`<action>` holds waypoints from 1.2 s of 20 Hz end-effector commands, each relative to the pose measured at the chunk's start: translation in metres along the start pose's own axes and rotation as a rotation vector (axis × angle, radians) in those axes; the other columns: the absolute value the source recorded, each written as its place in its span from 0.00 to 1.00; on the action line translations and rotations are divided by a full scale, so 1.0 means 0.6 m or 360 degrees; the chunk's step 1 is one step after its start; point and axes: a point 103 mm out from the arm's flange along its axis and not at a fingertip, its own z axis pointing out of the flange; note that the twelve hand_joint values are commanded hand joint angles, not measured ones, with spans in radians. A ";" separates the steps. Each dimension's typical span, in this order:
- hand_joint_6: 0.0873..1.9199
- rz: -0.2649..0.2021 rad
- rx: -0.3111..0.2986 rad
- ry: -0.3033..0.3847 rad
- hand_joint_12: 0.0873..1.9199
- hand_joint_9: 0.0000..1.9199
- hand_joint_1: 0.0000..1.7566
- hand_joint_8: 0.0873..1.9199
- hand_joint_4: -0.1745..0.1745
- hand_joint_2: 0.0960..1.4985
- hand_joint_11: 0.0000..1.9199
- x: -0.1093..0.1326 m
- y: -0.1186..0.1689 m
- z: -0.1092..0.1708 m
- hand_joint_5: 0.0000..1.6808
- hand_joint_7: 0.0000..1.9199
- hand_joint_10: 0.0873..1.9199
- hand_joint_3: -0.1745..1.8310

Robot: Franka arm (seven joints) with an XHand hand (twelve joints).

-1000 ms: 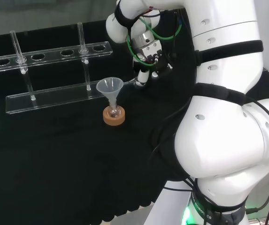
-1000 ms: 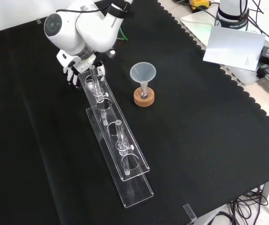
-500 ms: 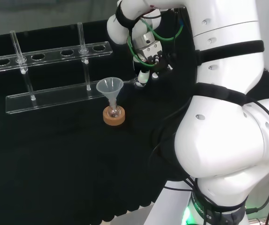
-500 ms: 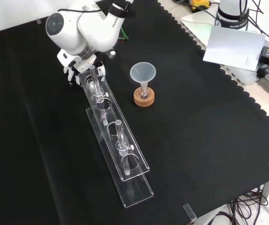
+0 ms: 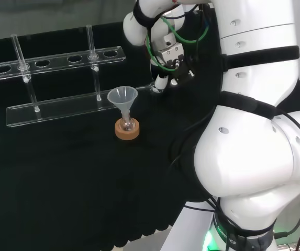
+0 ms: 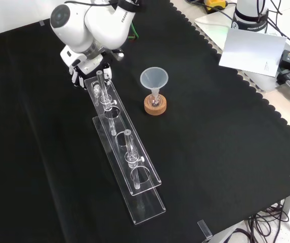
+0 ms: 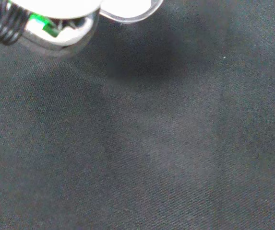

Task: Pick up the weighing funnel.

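Observation:
In the head view the hand (image 5: 163,82) hangs above the cloth, right of the big funnel (image 5: 122,97), with its fingers curled. A small clear piece, the weighing funnel (image 5: 152,89), sticks out leftward from the fingertips, clear of the cloth. In the front view the hand (image 6: 85,69) shows behind the far end of the clear rack (image 6: 129,167), under the arm's white link. The wrist view has a clear rounded rim, the weighing funnel (image 7: 127,11), close under the palm, with bare black cloth beyond it.
The big funnel (image 6: 154,78) stands with its stem in a small flask on a cork ring (image 6: 155,106). A long clear rack (image 5: 60,107) with two upright tubes lies left of the hand in the head view. A white sheet (image 6: 251,50) lies off the cloth.
The hand has risen a little in the head view, with the small clear piece going up with it. Funnel and rack have not moved.

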 end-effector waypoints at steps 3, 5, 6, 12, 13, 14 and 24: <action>0.17 0.0041 -0.0065 0.0173 0.51 0.58 0.65 0.31 1.00 0.39 0.46 -0.017 -0.014 -0.003 0.83 0.39 0.13 0.38; 0.16 0.0050 -0.0082 0.0201 0.50 0.59 0.65 0.31 1.00 0.39 0.47 -0.021 -0.017 -0.001 0.84 0.40 0.12 0.38; 0.16 0.0055 -0.0094 0.0210 0.49 0.60 0.65 0.31 1.00 0.39 0.48 -0.022 -0.019 -0.001 0.84 0.40 0.11 0.38; 0.15 0.0063 -0.0143 0.0244 0.48 0.61 0.65 0.31 1.00 0.39 0.50 -0.030 -0.025 -0.006 0.85 0.41 0.10 0.38; 0.15 0.0065 -0.0153 0.0249 0.48 0.62 0.65 0.31 1.00 0.39 0.50 -0.031 -0.026 -0.008 0.85 0.41 0.10 0.38; 0.15 0.0066 -0.0160 0.0253 0.47 0.62 0.65 0.31 1.00 0.39 0.50 -0.032 -0.027 -0.010 0.85 0.41 0.10 0.38; 0.13 0.0107 -0.0219 0.0424 0.46 0.63 0.65 0.31 1.00 0.39 0.52 -0.038 -0.040 -0.014 0.85 0.42 0.08 0.38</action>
